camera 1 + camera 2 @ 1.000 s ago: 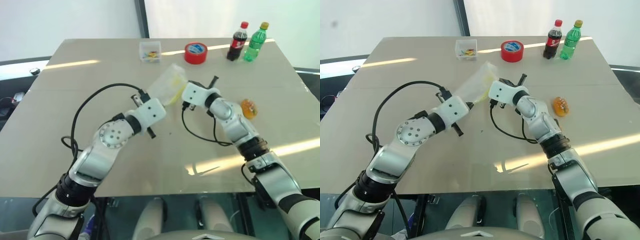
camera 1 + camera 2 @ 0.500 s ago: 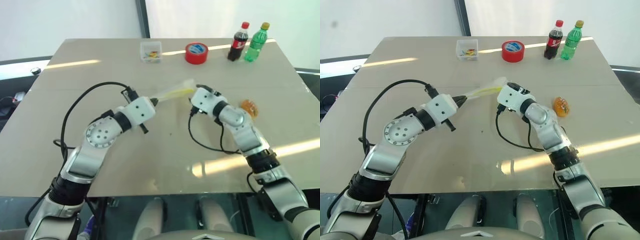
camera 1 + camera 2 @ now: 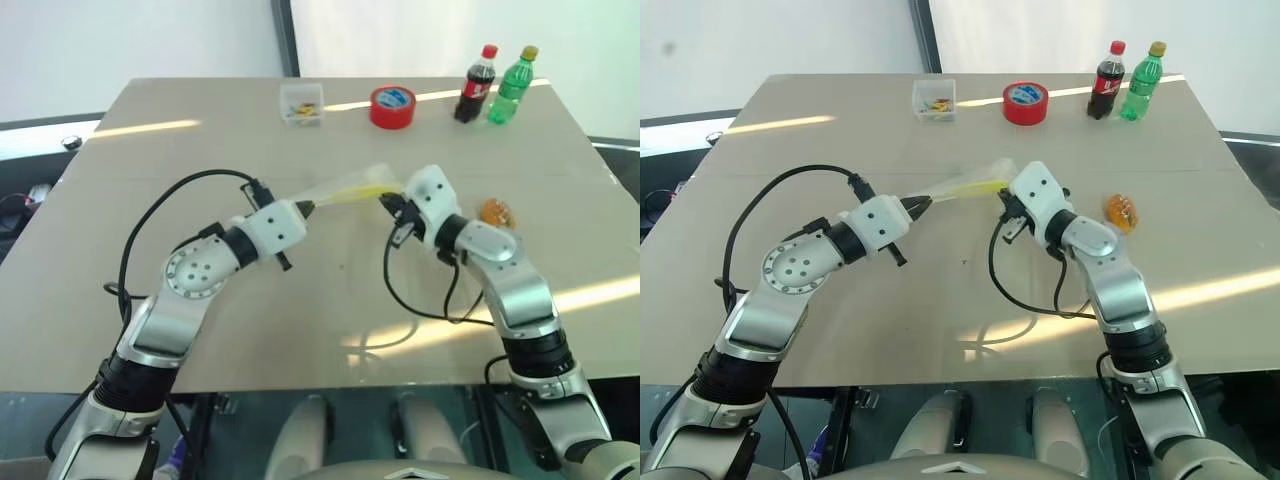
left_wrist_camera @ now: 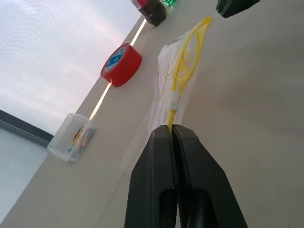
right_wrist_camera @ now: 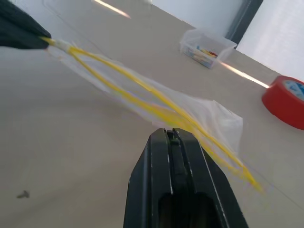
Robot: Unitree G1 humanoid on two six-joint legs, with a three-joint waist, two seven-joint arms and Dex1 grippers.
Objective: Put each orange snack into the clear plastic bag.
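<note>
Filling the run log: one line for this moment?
left tool: shut on clear bag seal | right tool: shut, empty, beside bag | orange snack: on table

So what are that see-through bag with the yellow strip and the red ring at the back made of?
The see-through bag with the yellow strip looks like thin, glossy plastic film: the table shows through it and it creases. The red ring seems to be a roll of smooth adhesive tape, though the material of its core can't be made out.

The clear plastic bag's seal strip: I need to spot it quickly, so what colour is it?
Yellow. The clear plastic bag shows its strip best in the left wrist view.
</note>
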